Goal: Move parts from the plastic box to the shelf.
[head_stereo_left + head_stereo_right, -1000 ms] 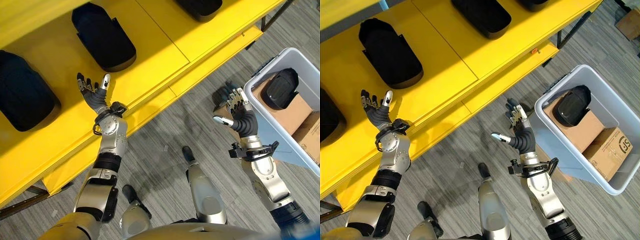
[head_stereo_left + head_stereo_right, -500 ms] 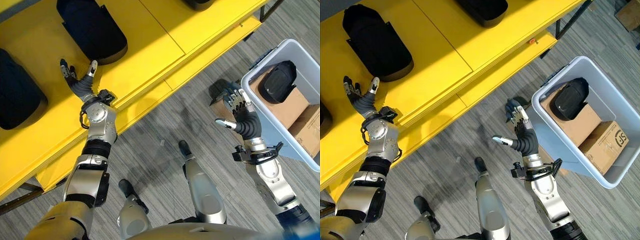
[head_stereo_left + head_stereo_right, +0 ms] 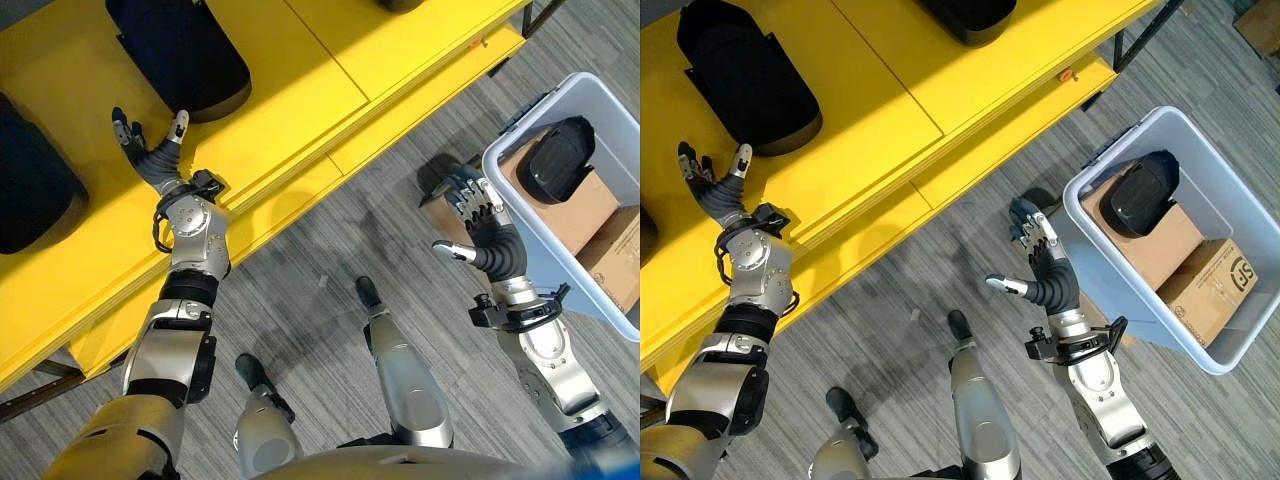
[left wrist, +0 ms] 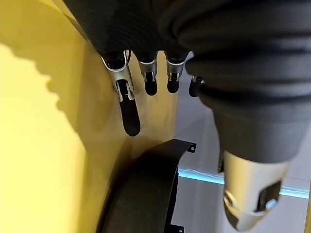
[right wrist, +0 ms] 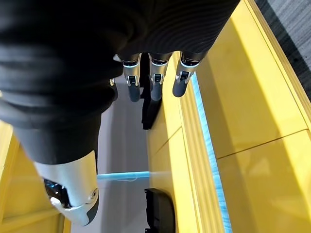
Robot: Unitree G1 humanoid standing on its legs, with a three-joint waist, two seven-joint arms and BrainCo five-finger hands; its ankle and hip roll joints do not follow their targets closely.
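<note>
We see our left hand (image 3: 718, 195) spread open over the yellow shelf (image 3: 890, 90), near a black part (image 3: 745, 75). Our right hand (image 3: 1045, 275) hangs open beside the plastic box (image 3: 1200, 355), where another black part (image 3: 1138, 195) seems to rest on cardboard boxes (image 3: 1185, 270).

A dark printed mark is seen on the side of the smaller cardboard box (image 3: 1208, 290) inside the plastic box (image 3: 1240, 200); a couple of letters can be made out there. No other lettering is found.
</note>
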